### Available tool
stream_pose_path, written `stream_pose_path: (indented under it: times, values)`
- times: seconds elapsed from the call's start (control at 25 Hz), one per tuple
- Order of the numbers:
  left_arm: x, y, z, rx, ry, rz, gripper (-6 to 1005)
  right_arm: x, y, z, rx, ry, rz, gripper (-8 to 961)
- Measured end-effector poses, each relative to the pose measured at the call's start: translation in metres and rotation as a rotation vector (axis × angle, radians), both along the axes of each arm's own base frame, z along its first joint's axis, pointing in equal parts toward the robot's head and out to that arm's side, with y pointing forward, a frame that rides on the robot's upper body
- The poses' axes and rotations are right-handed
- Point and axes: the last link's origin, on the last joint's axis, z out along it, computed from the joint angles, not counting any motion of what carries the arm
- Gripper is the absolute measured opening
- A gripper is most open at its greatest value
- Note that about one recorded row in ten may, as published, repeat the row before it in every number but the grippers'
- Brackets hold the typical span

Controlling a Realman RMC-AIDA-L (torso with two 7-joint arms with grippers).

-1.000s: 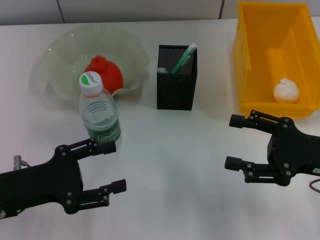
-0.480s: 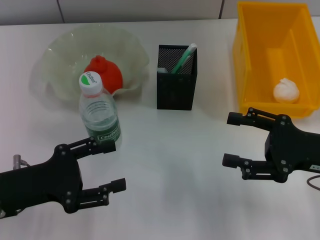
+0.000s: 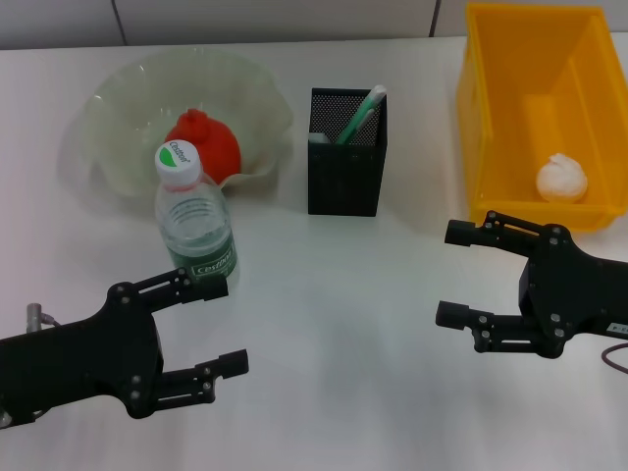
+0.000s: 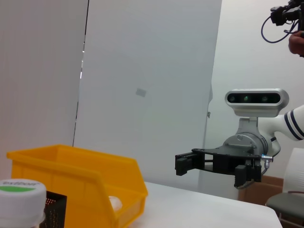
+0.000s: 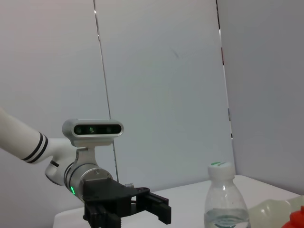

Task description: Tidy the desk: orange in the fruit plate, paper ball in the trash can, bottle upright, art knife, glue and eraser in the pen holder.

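Observation:
The orange [image 3: 204, 143] lies in the pale green fruit plate [image 3: 123, 103]. The bottle [image 3: 194, 219] stands upright on the white desk [image 3: 334, 324] in front of the plate; its cap shows in the right wrist view [image 5: 221, 169]. The art knife [image 3: 360, 114] sticks out of the black mesh pen holder [image 3: 345, 157]. The paper ball [image 3: 561, 178] lies in the yellow trash can [image 3: 491, 128]. My left gripper [image 3: 224, 326] is open and empty, just in front of the bottle. My right gripper [image 3: 459, 275] is open and empty, in front of the trash can. Glue and eraser are not visible.
The trash can also shows in the left wrist view [image 4: 80, 178], with my right gripper [image 4: 183, 164] beyond it. The right wrist view shows my left gripper [image 5: 159, 209] beside the bottle [image 5: 226, 204]. White wall panels stand behind the desk.
My right gripper has shifted slightly to the left. The left arm and the objects have not moved.

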Motion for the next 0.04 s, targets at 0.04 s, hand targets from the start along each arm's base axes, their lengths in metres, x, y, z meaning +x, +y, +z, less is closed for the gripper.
stream_pose_path:
  times: [0.04]
  values:
    - [0.0001, 0.0, 0.0, 0.0, 0.0, -0.001, 783, 0.0, 0.0, 0.0, 0.0, 0.0, 0.0, 846]
